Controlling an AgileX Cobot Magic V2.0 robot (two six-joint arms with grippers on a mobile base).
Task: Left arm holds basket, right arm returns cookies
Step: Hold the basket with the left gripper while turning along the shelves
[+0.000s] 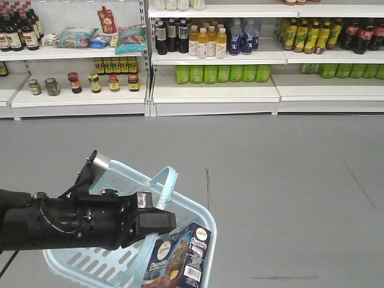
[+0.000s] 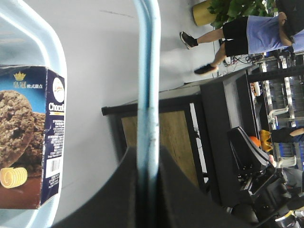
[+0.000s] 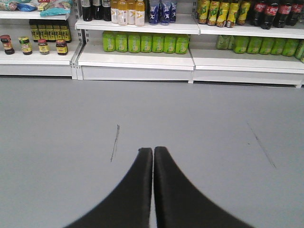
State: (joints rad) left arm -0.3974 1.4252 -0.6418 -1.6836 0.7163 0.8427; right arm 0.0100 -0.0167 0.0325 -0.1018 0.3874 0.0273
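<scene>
The left gripper [image 2: 147, 154] was clamped on the handle [image 2: 146, 71] of the basket [image 1: 78, 264]. The cookies [image 1: 180, 258] lay inside the basket, in its 5 o'clock corner in the front view. The right gripper [image 3: 153, 152] was closed with nothing in it, pointing toward the shelves [image 3: 137, 59] at 12 o'clock.
</scene>
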